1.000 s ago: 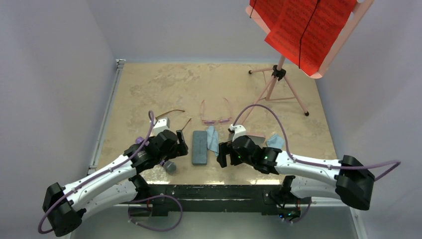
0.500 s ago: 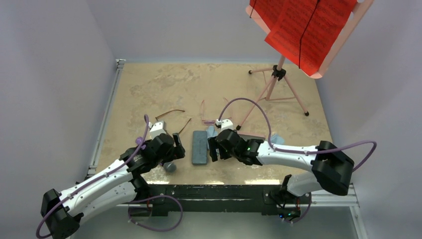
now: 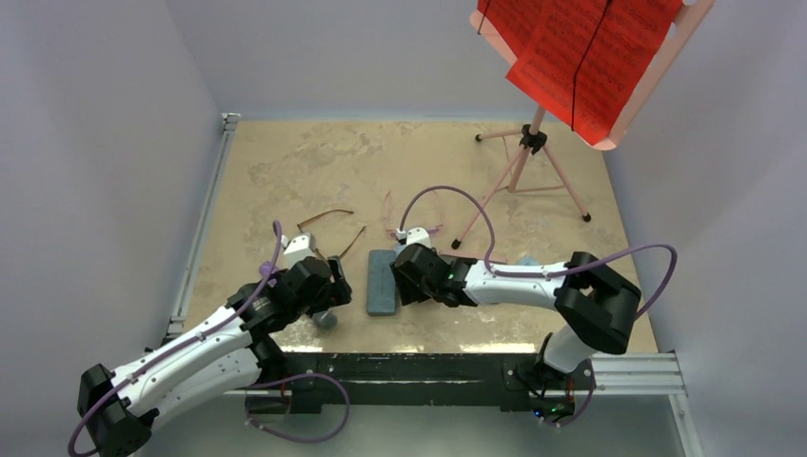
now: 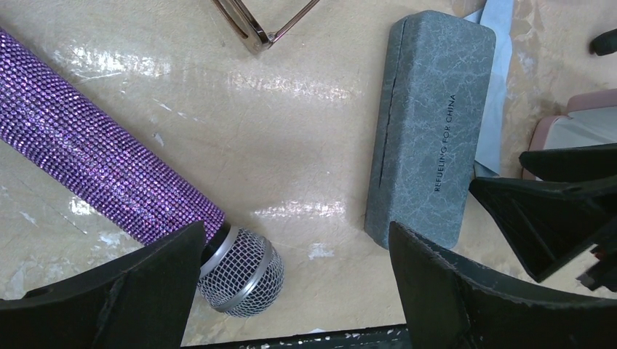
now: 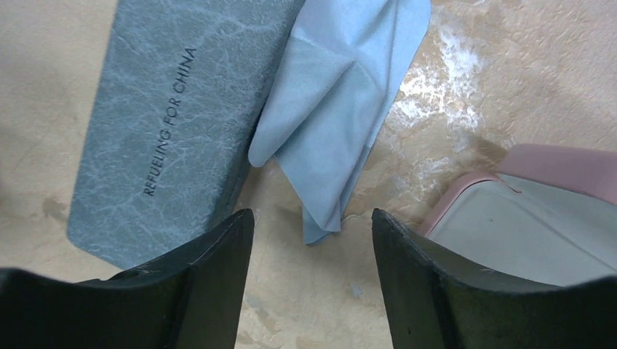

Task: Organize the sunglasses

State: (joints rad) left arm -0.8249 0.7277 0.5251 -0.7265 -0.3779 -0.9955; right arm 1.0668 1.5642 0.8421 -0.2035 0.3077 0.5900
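The dark brown sunglasses [image 3: 328,215] lie open on the table, just beyond my left gripper [image 3: 333,286]. Their hinge corner shows in the left wrist view [image 4: 255,33]. The pink-purple sunglasses [image 3: 388,211] lie behind my right gripper [image 3: 400,284], partly hidden by its cable. The left gripper [image 4: 295,243] is open and empty, low over bare table between a microphone and the closed blue-grey case [image 4: 433,127]. The right gripper [image 5: 311,225] is open and empty above the tip of a light blue cloth [image 5: 342,109], between the grey case [image 5: 167,123] and the open pink case [image 5: 531,218].
A purple glitter microphone [image 4: 94,156] lies at the left, its mesh head [image 3: 325,319] near the table's front edge. A second blue cloth [image 3: 526,259] lies by the right forearm. A pink music stand [image 3: 533,152] with red sheets stands at the back right.
My right arm has moved a little left and down, over the blue cloth next to the grey case. The left arm has barely shifted.
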